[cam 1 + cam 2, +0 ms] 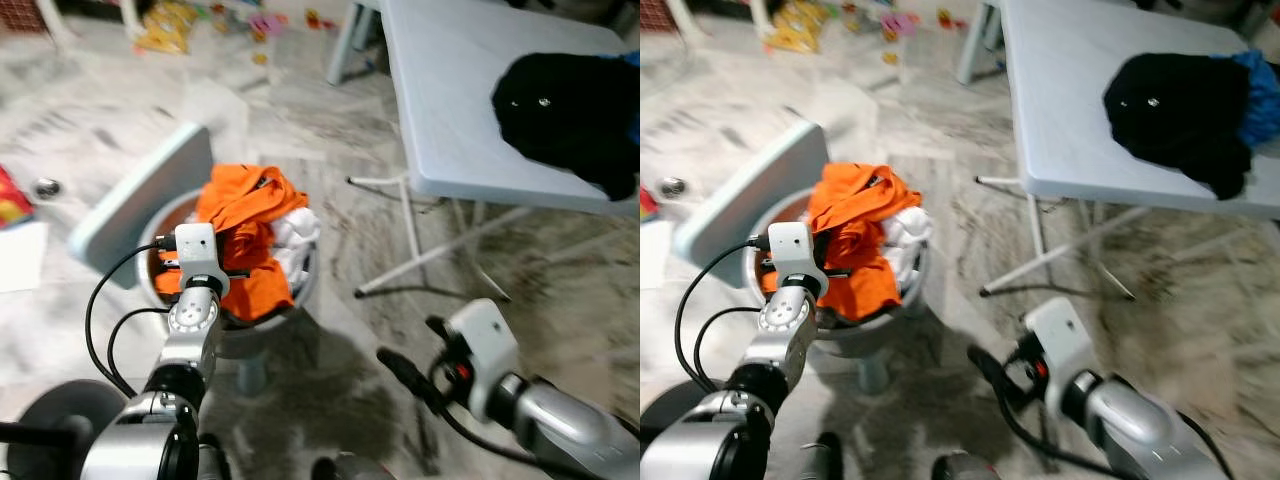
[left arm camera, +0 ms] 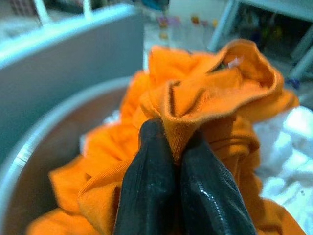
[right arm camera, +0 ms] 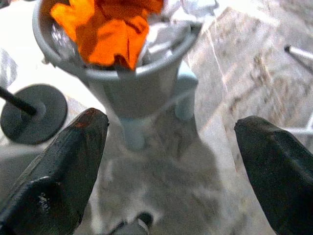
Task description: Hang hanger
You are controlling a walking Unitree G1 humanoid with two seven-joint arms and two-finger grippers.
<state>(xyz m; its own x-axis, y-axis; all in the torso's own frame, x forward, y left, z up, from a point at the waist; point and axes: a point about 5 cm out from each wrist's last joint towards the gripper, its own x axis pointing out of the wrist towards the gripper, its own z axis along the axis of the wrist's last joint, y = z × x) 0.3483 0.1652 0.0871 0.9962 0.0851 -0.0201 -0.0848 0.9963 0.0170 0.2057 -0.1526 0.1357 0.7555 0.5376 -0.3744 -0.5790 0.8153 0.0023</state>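
the left tool [image 2: 178, 161] is clenched on a fold of the orange garment [image 1: 250, 225] heaped in the grey basket [image 3: 122, 78]. the right tool [image 3: 171, 161] hangs released over the floor beside it. no hanger can be made out. lifting may drag the tangled white laundry [image 1: 295, 235] out, or the thin pinch may slip. black clothing [image 1: 565, 105] lies on the desk [image 1: 450, 90].

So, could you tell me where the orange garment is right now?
The orange garment lies in the grey basket on a light blue chair, left of the white table, pinched by the left gripper.
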